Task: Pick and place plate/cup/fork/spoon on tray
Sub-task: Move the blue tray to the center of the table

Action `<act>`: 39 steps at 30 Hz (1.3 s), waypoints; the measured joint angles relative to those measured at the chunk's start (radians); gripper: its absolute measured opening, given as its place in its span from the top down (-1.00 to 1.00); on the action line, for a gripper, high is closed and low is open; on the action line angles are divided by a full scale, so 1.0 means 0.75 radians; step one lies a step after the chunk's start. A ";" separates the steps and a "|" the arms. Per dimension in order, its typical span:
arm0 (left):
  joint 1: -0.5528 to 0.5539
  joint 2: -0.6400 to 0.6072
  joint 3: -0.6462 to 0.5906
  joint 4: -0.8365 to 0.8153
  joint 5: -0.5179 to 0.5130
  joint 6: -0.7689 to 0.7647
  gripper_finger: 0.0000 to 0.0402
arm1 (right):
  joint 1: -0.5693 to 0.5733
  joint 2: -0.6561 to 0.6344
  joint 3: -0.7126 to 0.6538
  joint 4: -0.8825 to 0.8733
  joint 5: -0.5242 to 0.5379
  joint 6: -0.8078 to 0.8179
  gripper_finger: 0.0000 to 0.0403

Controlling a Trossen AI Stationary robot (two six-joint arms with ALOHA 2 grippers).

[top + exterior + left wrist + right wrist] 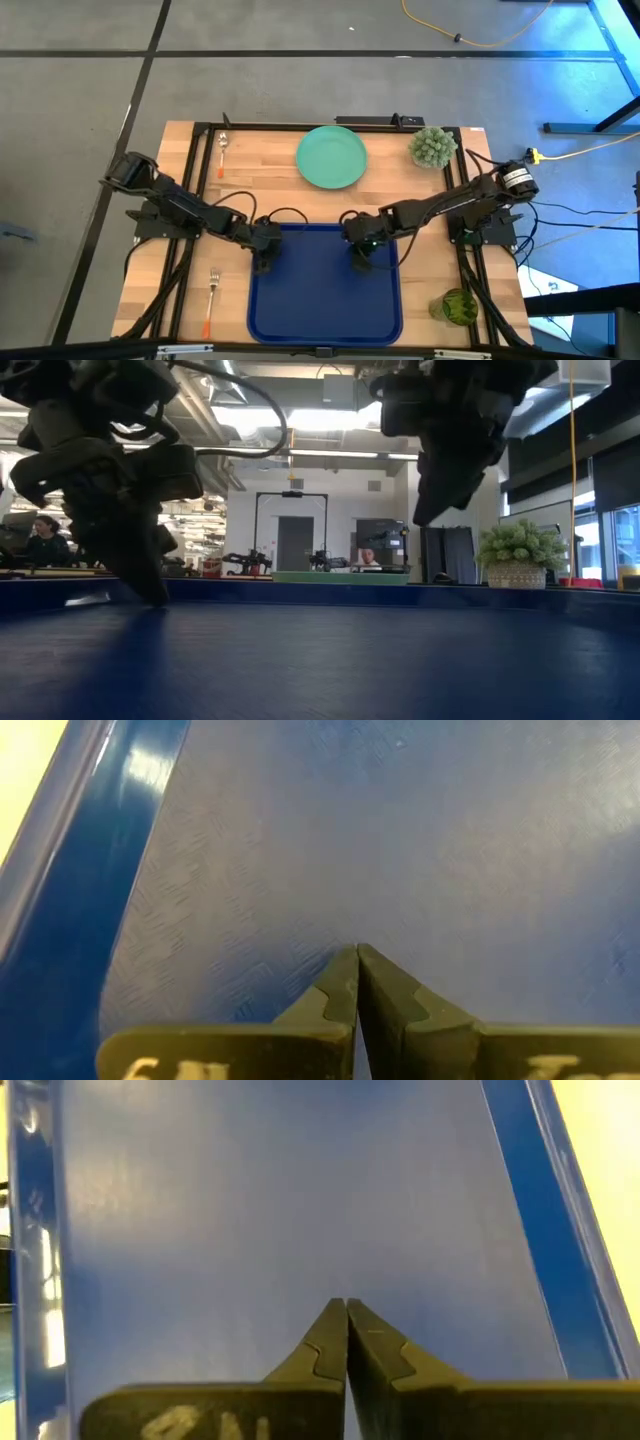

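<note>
Two clenched pincers, left [264,262] and right [360,260], over bare dark-blue rimmed tray [325,315].

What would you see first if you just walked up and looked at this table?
The big blue tray at the near middle of the table, with nothing on it, and both shut end effectors, left and right, poised over its far end. Then the round mint-green plate at the far edge, with the spiky plant to its right.
</note>
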 joint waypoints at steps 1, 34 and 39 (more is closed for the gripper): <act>0.000 0.010 0.000 0.001 -0.001 0.001 1.00 | 0.000 0.000 0.008 -0.003 0.000 -0.002 0.98; 0.146 0.053 -0.001 -0.070 -0.345 -0.312 1.00 | 0.000 0.000 0.024 -0.005 0.001 0.000 0.98; 0.171 0.054 -0.002 -0.074 -0.391 -0.308 1.00 | 0.000 0.000 0.024 -0.005 0.001 -0.004 0.98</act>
